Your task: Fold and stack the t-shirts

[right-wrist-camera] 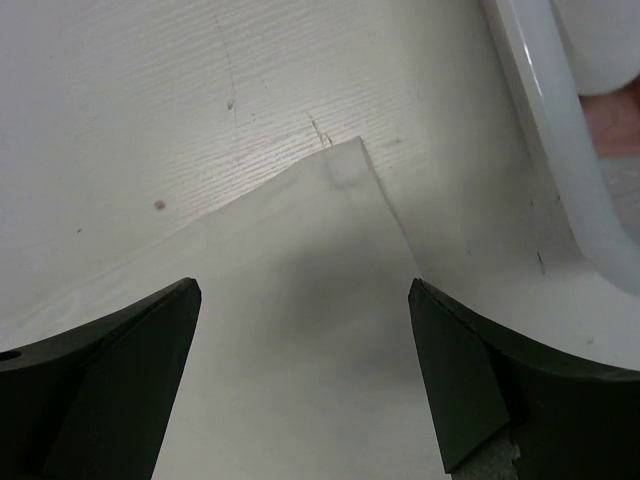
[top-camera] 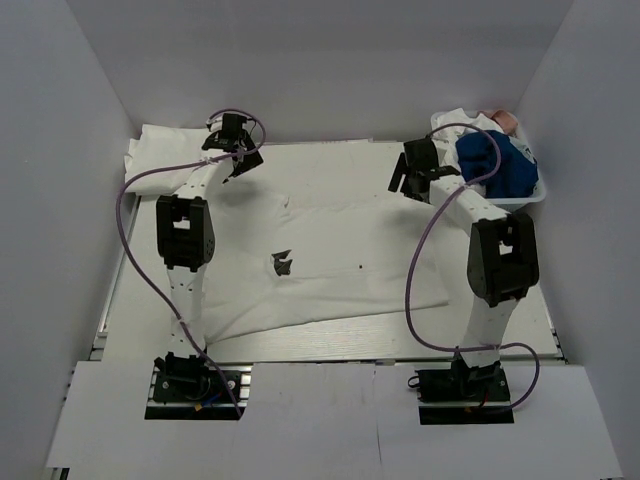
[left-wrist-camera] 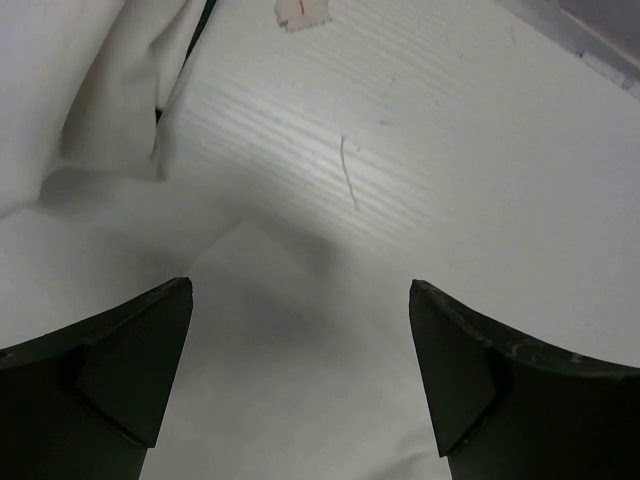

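Observation:
A white t-shirt (top-camera: 330,250) with a small black print (top-camera: 283,263) lies spread flat across the table. My left gripper (top-camera: 243,166) is open above the shirt's far left corner; its wrist view shows white cloth (left-wrist-camera: 290,380) between the fingers (left-wrist-camera: 130,370). My right gripper (top-camera: 408,180) is open above the shirt's far right corner (right-wrist-camera: 350,160), with cloth (right-wrist-camera: 300,350) between its fingers (right-wrist-camera: 470,390). More white cloth (top-camera: 165,145) is folded at the far left, also seen in the left wrist view (left-wrist-camera: 90,90).
A white basket (top-camera: 525,195) at the far right holds a blue garment (top-camera: 495,165) and other clothes; its rim shows in the right wrist view (right-wrist-camera: 550,140). White walls enclose the table on three sides.

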`<state>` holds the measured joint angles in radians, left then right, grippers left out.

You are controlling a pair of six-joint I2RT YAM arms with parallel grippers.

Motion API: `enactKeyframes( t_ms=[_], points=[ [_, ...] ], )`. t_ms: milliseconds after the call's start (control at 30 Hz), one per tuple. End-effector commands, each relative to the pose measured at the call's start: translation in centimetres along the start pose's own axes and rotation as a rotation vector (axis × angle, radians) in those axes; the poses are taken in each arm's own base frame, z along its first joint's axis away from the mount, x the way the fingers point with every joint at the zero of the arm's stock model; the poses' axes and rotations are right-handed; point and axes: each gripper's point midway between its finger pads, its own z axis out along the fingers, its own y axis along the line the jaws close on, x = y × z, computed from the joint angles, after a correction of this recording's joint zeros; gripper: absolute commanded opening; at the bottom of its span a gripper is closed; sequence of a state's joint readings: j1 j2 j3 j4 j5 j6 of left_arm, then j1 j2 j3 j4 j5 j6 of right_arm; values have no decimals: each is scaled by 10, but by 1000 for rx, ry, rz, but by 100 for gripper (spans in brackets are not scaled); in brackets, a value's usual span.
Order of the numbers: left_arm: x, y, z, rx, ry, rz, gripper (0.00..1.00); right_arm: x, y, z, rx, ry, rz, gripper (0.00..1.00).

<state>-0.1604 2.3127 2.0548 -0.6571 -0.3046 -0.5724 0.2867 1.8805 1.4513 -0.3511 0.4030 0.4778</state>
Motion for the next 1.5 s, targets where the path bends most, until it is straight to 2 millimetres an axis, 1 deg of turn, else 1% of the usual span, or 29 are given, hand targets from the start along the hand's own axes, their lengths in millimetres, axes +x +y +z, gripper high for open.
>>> enactKeyframes(
  t_ms=[0, 33, 67, 100, 133, 267, 467, 533, 567, 633, 667, 700, 767, 800, 900, 933, 1000, 1033, 1133, 1167, 1200, 1233, 1267, 1300, 1333, 1367, 1400, 1433, 1467],
  points=[
    [-24, 0, 3, -14, -32, 29, 99, -15, -2, 12, 18, 4, -42, 90],
    [-25, 0, 7, -21, -38, 29, 99, -24, 0, 14, 15, -9, -40, 90],
    [-27, -2, 11, -13, -52, 24, 99, -12, -2, 26, 33, 29, -54, 90],
    [-32, 1, 13, -13, -65, 28, 97, -19, -1, 28, 31, 18, -57, 90],
    [-19, 4, 23, -18, -38, 37, 96, -25, 0, 30, 32, 9, -51, 90],
    [4, 7, 44, -12, 0, 73, 89, -21, -1, 46, 40, 34, -45, 90],
    [22, 21, 62, -75, 21, 90, 78, -16, 1, 56, 18, 51, -22, 90],
    [29, 22, 66, -73, 37, 94, 71, -13, -1, 60, 24, 59, -24, 90],
    [32, 24, 67, -78, 45, 97, 60, -15, -2, 61, 29, 57, -17, 90],
    [42, 26, 72, -73, 60, 112, 49, -15, -1, 66, 31, 59, -17, 90],
    [43, 28, 73, -73, 61, 134, 34, -11, -1, 69, 35, 66, -18, 90],
    [44, 26, 73, -62, 67, 134, 25, -17, 3, 69, 28, 53, -17, 90],
    [40, 23, 66, -44, 63, 141, 0, -9, 8, 78, 15, 86, -27, 90],
    [41, 22, 63, -35, 70, 141, 0, -14, 11, 78, 13, 81, -25, 90],
    [40, 20, 56, 2, 53, 155, 0, -2, 4, 90, 53, 116, -20, 90],
    [29, 17, 45, 18, 23, 146, 0, 0, 7, 91, 52, 123, -10, 90],
    [18, 14, 30, 49, -12, 142, 0, 10, 3, 94, 71, 146, -5, 88],
    [23, 16, 33, 46, -8, 144, 0, 9, 0, 93, 91, 135, -7, 88],
    [9, 10, 10, 102, -51, 147, 0, 12, -9, 92, 124, 127, -6, 85],
    [8, 6, -4, 144, -50, 145, 0, 11, -8, 93, 123, 116, -3, 79],
    [1, 1, -11, 175, -82, 145, 0, 7, -7, 95, 112, 91, 6, 72],
    [0, 0, -17, 195, -91, 142, 0, 11, -11, 93, 123, 105, -7, 65],
    [10, 5, -20, 199, -75, 146, 0, 8, -8, 95, 112, 86, 3, 46],
    [-4, 2, -36, 223, -123, 134, 0, 4, -6, 90, 106, 70, 2, 36],
    [8, 4, -41, 223, -105, 145, 0, 7, -7, 90, 103, 67, 0, 28],
    [7, 7, -46, 213, -113, 143, 0, -3, -2, 87, 73, 22, 10, 15],
    [10, 6, -53, 220, -113, 149, 0, -11, 0, 79, 59, -7, 14, 12],
    [12, 11, -64, 222, -115, 148, 0, -6, -2, 73, 58, -10, 7, 10],
    [16, 13, -70, 231, -109, 149, 0, -9, -3, 71, 56, -31, 11, 7]
  ],
)
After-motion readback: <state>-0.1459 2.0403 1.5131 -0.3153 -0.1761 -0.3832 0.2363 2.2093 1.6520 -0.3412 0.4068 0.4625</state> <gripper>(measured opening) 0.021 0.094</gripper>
